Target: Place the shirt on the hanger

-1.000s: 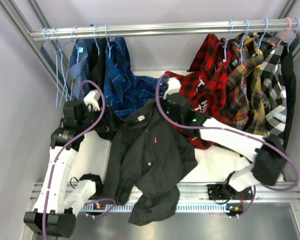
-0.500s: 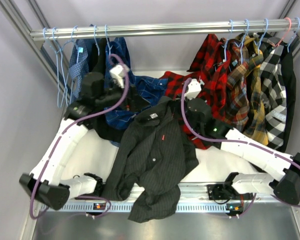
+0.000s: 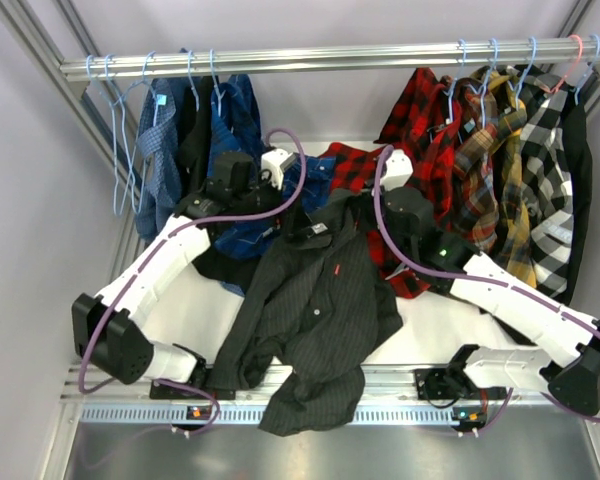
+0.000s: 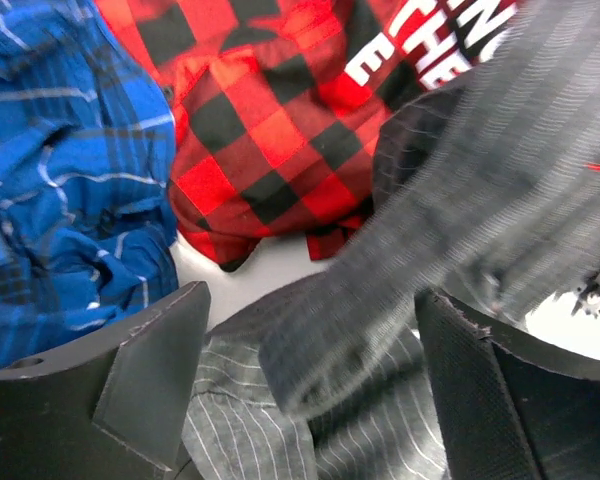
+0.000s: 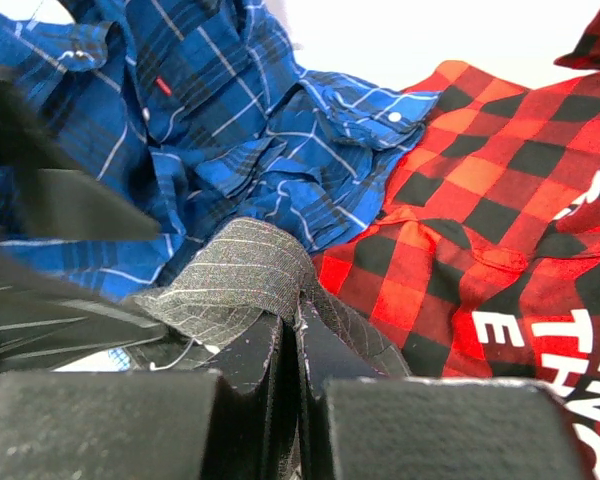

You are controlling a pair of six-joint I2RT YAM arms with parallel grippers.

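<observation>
The dark pinstriped shirt (image 3: 320, 310) lies spread on the table, with its tail hanging over the front edge and its collar end lifted. My right gripper (image 3: 352, 208) is shut on a fold of the shirt (image 5: 235, 275) near the collar; in the right wrist view the gripper (image 5: 298, 325) has cloth pinched between its closed fingers. My left gripper (image 3: 302, 222) is open right beside it. In the left wrist view its gripper (image 4: 310, 370) straddles a raised band of the shirt (image 4: 500, 180) without pressing it. Empty light-blue wire hangers (image 3: 118, 150) hang at the rail's left end.
A blue checked shirt (image 3: 242, 165) and a red-and-black plaid shirt (image 3: 358, 165) lie heaped behind the dark shirt. More plaid shirts (image 3: 500, 150) hang at the right of the metal rail (image 3: 330, 58). A slotted rail (image 3: 400, 410) runs along the table's front.
My left arm has swung from the far left to the shirt's collar, its jaws narrowing slightly. My right gripper has carried the collar up and to the right.
</observation>
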